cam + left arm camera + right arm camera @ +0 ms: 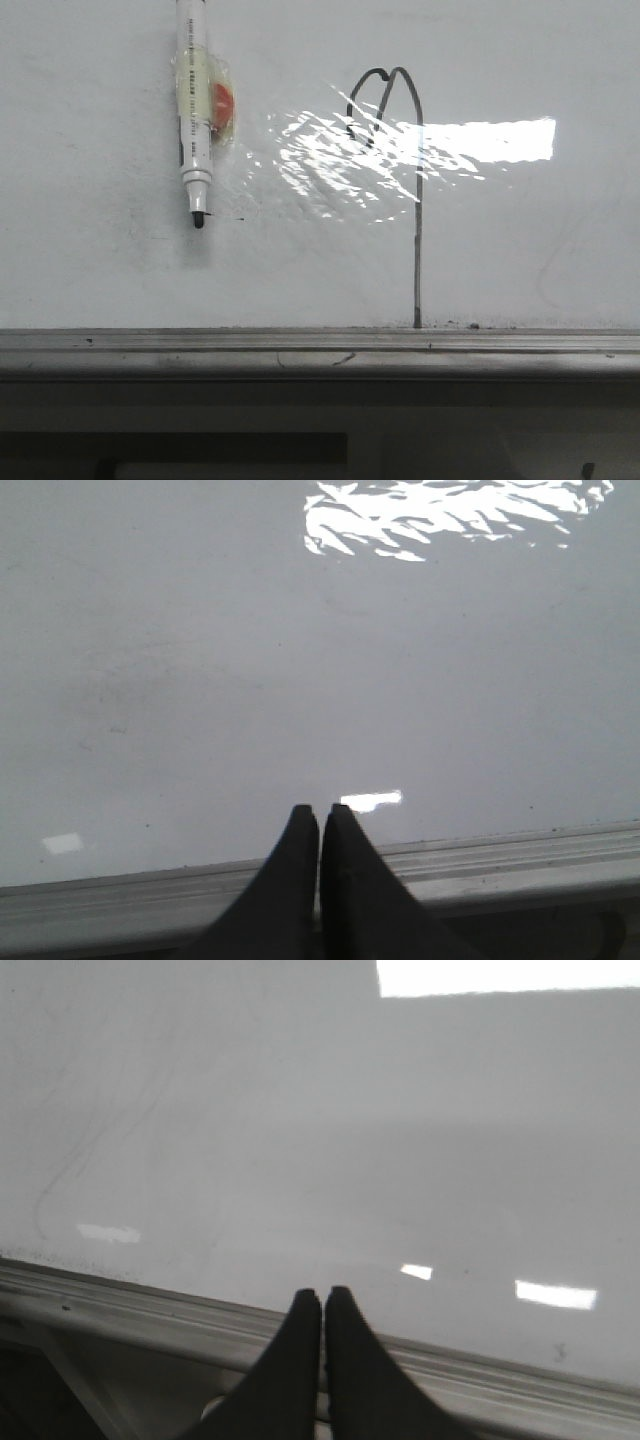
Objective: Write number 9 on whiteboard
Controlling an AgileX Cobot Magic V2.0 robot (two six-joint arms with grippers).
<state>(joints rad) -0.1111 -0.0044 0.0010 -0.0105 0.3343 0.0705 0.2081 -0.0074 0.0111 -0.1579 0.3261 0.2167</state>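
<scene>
Office or classroom-like: wall whiteboard (100, 270), metal tray rail (320, 350), marker (195, 110) taped up.

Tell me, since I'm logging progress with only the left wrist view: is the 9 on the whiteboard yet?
Observer: Yes. The front view shows the 9 drawn, with its stem reaching down to the rail.
Operator: Where's the marker?
Observer: The marker is against the board left of the 9, tip down and uncapped.
Operator: And the right tool?
Observer: The right tool is shut and holds nothing.
</scene>
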